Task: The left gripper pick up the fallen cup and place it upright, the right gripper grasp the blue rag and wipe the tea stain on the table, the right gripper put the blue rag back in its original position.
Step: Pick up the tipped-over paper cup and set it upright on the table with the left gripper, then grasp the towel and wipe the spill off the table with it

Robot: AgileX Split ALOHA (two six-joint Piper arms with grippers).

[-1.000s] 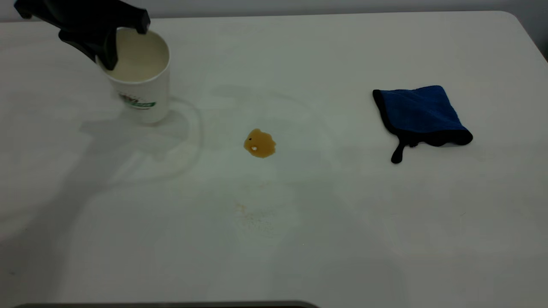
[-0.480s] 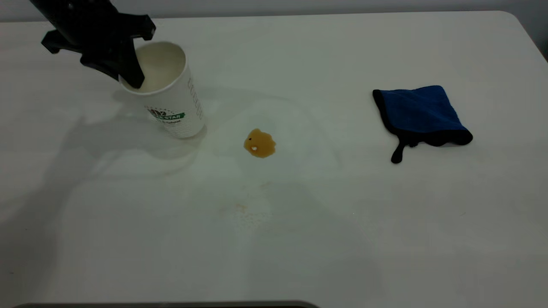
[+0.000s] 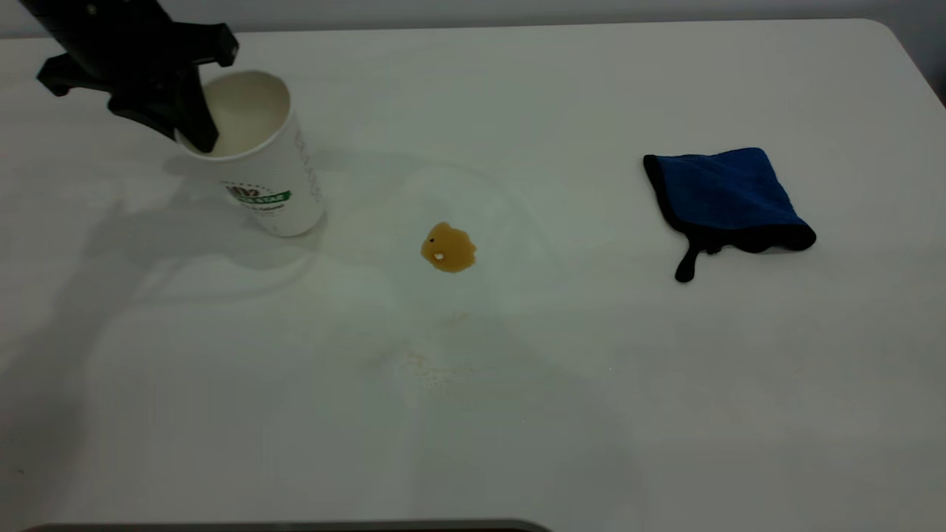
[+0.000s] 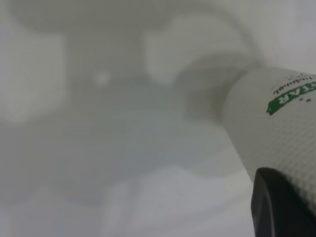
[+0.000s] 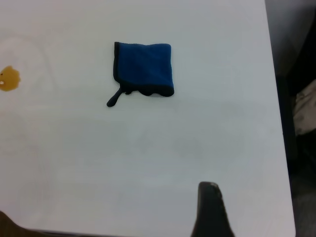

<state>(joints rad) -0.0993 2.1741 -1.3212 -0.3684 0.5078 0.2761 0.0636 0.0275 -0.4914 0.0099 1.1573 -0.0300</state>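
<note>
The white paper cup (image 3: 270,174) with the green logo band is at the table's (image 3: 517,406) far left, mouth up and tilted, its base leaning toward the tea stain. My left gripper (image 3: 194,129) is shut on the cup's rim, with one black finger inside the mouth. The left wrist view shows the cup wall (image 4: 276,123) against a black fingertip (image 4: 276,207). The amber tea stain (image 3: 448,248) lies right of the cup near mid-table. The blue rag (image 3: 728,196) lies flat at the right, untouched. The right wrist view shows the blue rag (image 5: 144,68) far from my right gripper (image 5: 210,212), which is out of the exterior view.
Faint yellowish smears (image 3: 429,366) mark the table in front of the stain. The table's right edge (image 5: 276,123) runs close to the rag, with dark floor beyond. The rounded far-right corner (image 3: 898,33) is in view.
The left gripper carried the cup right and tilted it, then shifted it back left a little. Stain and rag have not moved.
</note>
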